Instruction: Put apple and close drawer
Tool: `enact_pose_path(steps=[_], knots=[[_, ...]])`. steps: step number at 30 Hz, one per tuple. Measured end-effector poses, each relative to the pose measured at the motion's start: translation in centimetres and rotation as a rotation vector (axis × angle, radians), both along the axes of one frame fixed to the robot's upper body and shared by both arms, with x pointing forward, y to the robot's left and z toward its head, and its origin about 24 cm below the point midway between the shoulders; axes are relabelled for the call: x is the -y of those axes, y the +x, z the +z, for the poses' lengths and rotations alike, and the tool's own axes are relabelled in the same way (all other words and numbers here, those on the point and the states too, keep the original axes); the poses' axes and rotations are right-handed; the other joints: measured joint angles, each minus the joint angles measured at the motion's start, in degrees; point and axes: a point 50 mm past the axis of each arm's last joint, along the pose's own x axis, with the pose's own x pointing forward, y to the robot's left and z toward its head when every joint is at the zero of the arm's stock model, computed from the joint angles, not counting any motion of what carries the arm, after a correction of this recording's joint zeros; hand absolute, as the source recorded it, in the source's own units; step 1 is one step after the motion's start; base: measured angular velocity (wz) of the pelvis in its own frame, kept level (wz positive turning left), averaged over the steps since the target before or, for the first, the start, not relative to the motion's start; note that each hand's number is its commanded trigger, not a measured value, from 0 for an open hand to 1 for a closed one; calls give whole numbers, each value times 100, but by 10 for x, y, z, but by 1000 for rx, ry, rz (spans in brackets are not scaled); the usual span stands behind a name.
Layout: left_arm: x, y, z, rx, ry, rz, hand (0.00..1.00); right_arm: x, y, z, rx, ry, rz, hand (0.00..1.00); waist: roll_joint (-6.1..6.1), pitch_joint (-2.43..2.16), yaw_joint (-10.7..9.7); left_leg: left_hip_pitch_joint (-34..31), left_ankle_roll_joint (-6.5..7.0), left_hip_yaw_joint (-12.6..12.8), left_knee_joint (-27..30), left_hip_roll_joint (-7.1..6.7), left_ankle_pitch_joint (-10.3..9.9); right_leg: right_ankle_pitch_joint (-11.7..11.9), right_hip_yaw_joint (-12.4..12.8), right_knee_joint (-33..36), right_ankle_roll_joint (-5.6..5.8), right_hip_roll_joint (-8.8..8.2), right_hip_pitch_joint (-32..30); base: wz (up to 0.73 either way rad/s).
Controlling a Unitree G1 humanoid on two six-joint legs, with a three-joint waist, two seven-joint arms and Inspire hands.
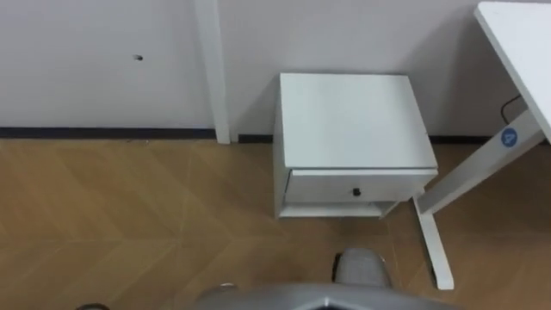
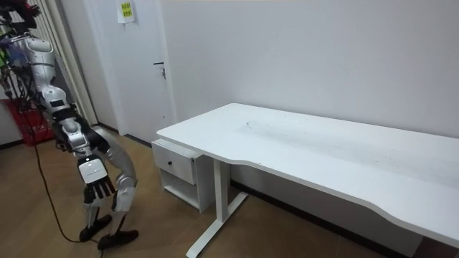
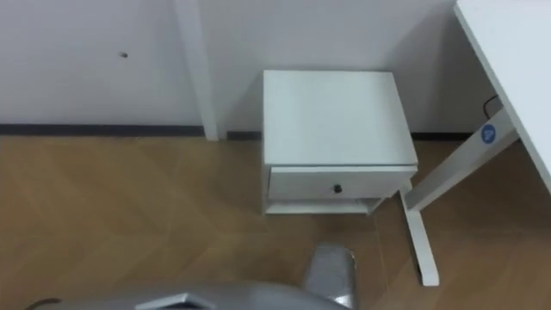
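A white nightstand (image 1: 349, 120) stands against the wall ahead of me, also in the room view (image 2: 178, 168). Its single drawer (image 1: 355, 187) has a small dark knob (image 1: 356, 192). The drawer front stands a little forward of the top's front edge, and it is not fully in. Under the drawer is an open shelf (image 1: 331, 210). In the room view I stand on the wood floor a step or two from the nightstand. My right hand (image 2: 97, 190) hangs by my leg with its fingers straight, holding nothing.
A white desk (image 1: 525, 43) stands right of the nightstand, and its slanted leg and floor foot (image 1: 432, 245) come close to the nightstand's right side. A white door frame (image 1: 211, 69) runs down the wall at left. Wood floor (image 1: 129, 224) lies open before the nightstand.
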Motion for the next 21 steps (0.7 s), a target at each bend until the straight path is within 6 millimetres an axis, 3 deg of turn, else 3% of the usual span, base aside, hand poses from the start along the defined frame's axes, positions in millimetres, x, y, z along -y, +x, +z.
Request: enact_pose_path(steps=[3,6,9,13,14,15,16,17,18,19,20,21], knots=[[-2,4,1,32,25,4,0,3,17,0,40,-27,25,0,-116,-20,149,199,-138,123,-633,-20,329,-70,95,-1430,22,222,533,-35],[-2,10,1,52,29,3,0,4,40,-1,114,-45,37,0,-217,-62,168,281,-275,85,-876,1,425,-56,38,-2184,8,362,817,-24],[0,16,1,75,26,11,0,1,48,-2,141,-44,45,0,-283,-45,187,462,-394,71,-1088,78,494,-6,8,-2485,-63,491,1050,-3],[1,19,1,88,26,12,0,0,47,-2,146,-42,46,0,-281,-35,208,692,-549,-134,-1366,65,627,22,-50,-2532,-110,564,1182,-4],[-2,19,2,94,35,20,0,-5,47,-4,146,-35,44,0,-422,41,161,454,-595,-69,-819,61,652,65,158,-2712,-174,456,1390,38],[-2,22,2,106,35,17,0,-8,45,-5,148,-31,38,0,-590,46,99,-109,-609,-70,-483,-24,597,66,676,-2931,-173,284,1505,65],[1,29,2,124,27,10,0,-7,42,-4,141,-35,34,0,-571,38,89,-384,-601,-87,-747,-24,682,63,721,-2919,-170,275,1457,72],[5,35,1,144,21,-2,0,-7,34,-5,105,-34,15,0,-513,-11,146,-661,-397,79,-795,-14,1027,-12,719,-2880,-82,210,1317,27],[5,31,1,133,26,3,0,-8,35,-6,92,-23,16,0,-476,24,286,-622,-350,156,-781,-21,1067,-5,534,-2883,-66,234,1270,-4],[5,27,1,122,32,7,0,-10,36,-6,97,-17,13,0,-423,51,327,-601,-350,77,-789,-23,1066,-3,436,-2936,-65,265,1274,-43],[4,19,0,96,36,14,0,-12,37,-7,107,-9,13,0,-399,49,429,-513,-350,-211,-854,-26,1067,1,364,-3080,-91,395,1215,-53],[3,11,0,70,37,27,0,-13,40,-7,113,-7,21,0,-350,41,452,-413,-365,-500,-959,-25,1072,130,303,-3268,-241,550,1101,-46]])
